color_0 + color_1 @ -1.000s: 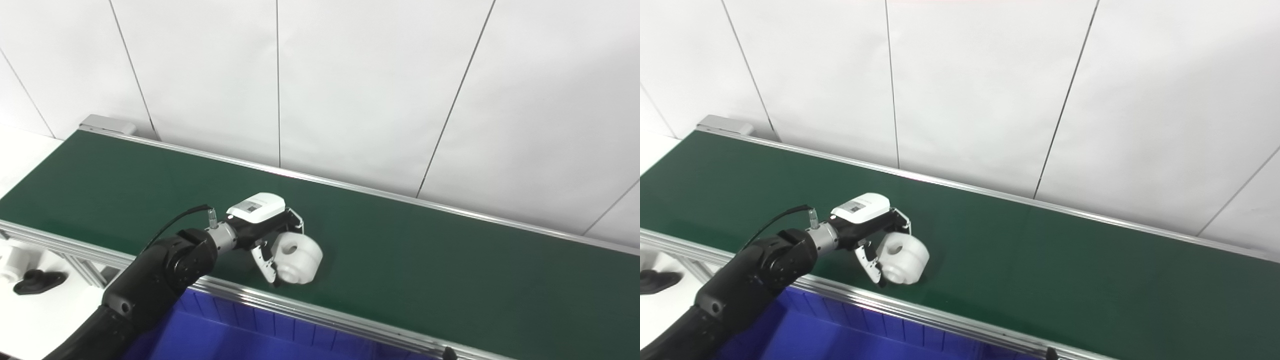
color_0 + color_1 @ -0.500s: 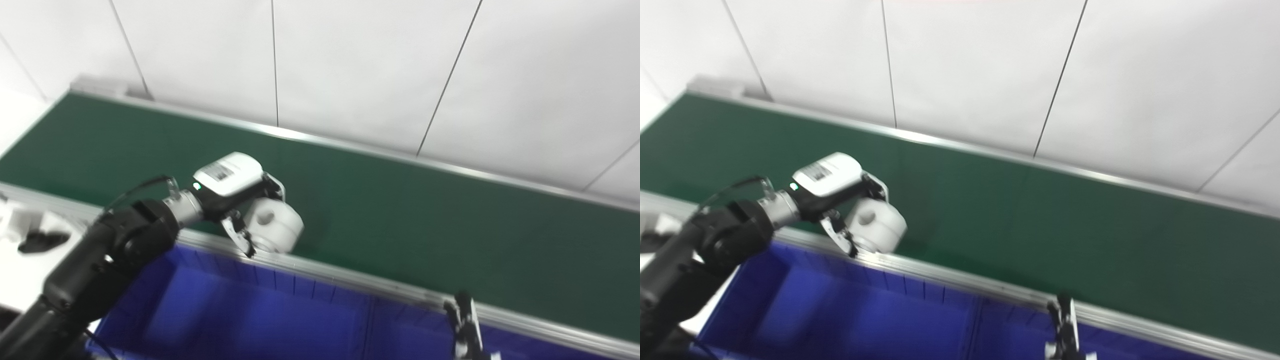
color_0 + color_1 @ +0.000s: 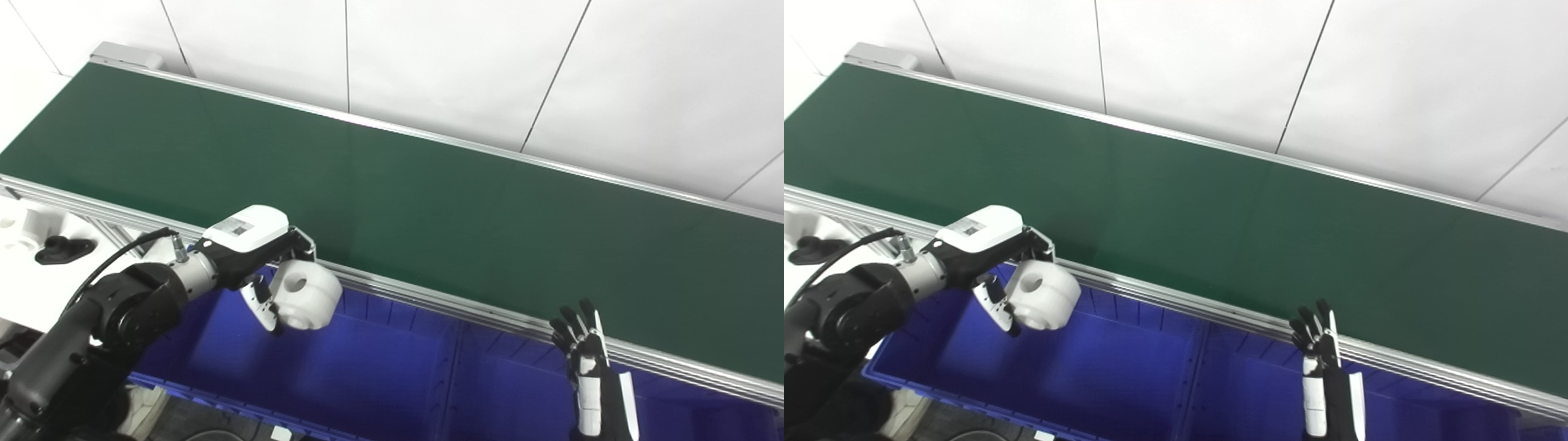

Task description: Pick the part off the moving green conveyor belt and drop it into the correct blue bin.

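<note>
Now off the green conveyor belt [image 3: 429,202], the chunky white plastic ring part [image 3: 304,294] hangs clamped in the left hand [image 3: 260,269] directly above the left blue plastic bin [image 3: 343,380], while the right hand [image 3: 582,355] waits with fingers spread.

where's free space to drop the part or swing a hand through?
The belt is bare end to end. The left bin below the part shows only bare blue floor. The right bin, past the divider, is bare too, with the open right hand over it. Tightest spot: the left hand and part by the belt's near rail.
</note>
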`<state>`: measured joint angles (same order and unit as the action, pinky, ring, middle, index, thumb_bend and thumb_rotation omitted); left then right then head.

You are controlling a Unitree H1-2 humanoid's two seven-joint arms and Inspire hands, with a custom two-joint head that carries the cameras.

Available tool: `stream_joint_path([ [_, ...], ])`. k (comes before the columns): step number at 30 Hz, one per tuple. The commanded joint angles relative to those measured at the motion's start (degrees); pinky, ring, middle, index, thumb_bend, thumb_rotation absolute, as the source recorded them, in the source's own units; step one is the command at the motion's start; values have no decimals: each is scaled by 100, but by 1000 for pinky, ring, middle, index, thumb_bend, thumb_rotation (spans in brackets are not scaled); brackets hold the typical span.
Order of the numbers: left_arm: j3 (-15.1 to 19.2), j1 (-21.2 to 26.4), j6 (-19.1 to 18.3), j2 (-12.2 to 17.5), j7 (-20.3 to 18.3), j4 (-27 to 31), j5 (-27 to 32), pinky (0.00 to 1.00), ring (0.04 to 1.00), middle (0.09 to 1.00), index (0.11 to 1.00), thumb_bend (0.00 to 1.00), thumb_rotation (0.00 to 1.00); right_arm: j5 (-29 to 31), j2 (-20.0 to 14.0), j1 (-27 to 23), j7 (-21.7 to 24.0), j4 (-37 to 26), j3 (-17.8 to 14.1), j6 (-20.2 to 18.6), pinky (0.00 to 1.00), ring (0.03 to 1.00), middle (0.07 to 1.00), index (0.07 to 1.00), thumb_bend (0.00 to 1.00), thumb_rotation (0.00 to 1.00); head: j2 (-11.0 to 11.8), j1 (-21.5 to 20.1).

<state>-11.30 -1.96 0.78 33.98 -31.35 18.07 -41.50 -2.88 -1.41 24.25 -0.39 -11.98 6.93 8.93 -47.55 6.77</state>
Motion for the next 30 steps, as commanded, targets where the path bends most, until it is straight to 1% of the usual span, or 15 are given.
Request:
stream_joint_path([
  [1,-22,68,-156,161,-112,63,-208,348,406,452,499,524,0,-23,56,-69,35,-77,14,13,890,894,922,992,817,1000,9,-16],
  [4,-96,108,-286,171,-316,-54,-302,369,426,454,504,524,0,-108,84,-149,5,50,18,60,885,893,925,994,823,1000,80,-105],
  [6,-91,119,-426,160,-453,-94,-230,415,470,470,502,524,0,-137,108,-192,-8,122,8,98,882,892,926,996,828,1000,113,-149],
  [7,-82,120,-499,149,-507,-105,-192,538,604,610,620,727,126,-141,120,-217,-13,160,0,119,881,893,928,997,829,998,127,-175],
  [9,-96,102,-531,142,-521,-63,-232,687,758,762,757,918,258,-149,141,-272,-28,230,-20,158,880,892,929,997,826,994,153,-225],
  [11,-126,66,-479,118,-450,45,-354,880,895,902,871,991,416,-178,144,-338,-47,307,-37,219,876,891,930,997,804,997,187,-281],
  [12,-108,12,-444,52,-319,141,-401,892,903,911,879,993,431,-188,151,-379,-58,352,-43,265,874,890,929,997,801,998,213,-314],
  [13,-94,-21,-423,1,-227,198,-428,909,920,935,895,995,489,-193,155,-411,-64,386,-50,298,869,885,925,991,786,996,218,-317],
  [15,-41,-114,-383,-175,56,305,-413,912,928,947,902,996,526,-188,153,-476,-57,423,-61,306,864,881,923,987,780,994,248,-333],
  [17,-5,-206,-378,-360,273,422,-370,830,903,927,897,977,554,-164,133,-536,-21,422,-67,282,859,880,923,987,783,995,275,-323],
  [20,8,-330,-391,-632,467,623,-318,768,871,894,869,951,514,-110,99,-616,31,447,-81,282,857,882,925,983,784,999,324,-267],
  [24,15,-482,-476,-1021,575,929,-175,737,856,878,857,908,463,-122,46,-685,51,459,-81,299,845,877,922,982,780,998,337,-262],
  [26,13,-548,-483,-1214,611,1086,-45,717,852,877,858,878,461,-133,0,-700,63,444,-74,319,842,876,923,985,775,1000,327,-291],
  [28,22,-649,-490,-1436,680,1227,105,718,848,875,853,864,440,-119,-66,-659,87,399,-74,339,840,876,923,989,769,1000,308,-356],
  [30,46,-800,-552,-1745,796,1356,351,728,847,875,855,843,438,-104,-127,-574,99,318,-77,354,839,877,925,990,769,1000,277,-482],
])
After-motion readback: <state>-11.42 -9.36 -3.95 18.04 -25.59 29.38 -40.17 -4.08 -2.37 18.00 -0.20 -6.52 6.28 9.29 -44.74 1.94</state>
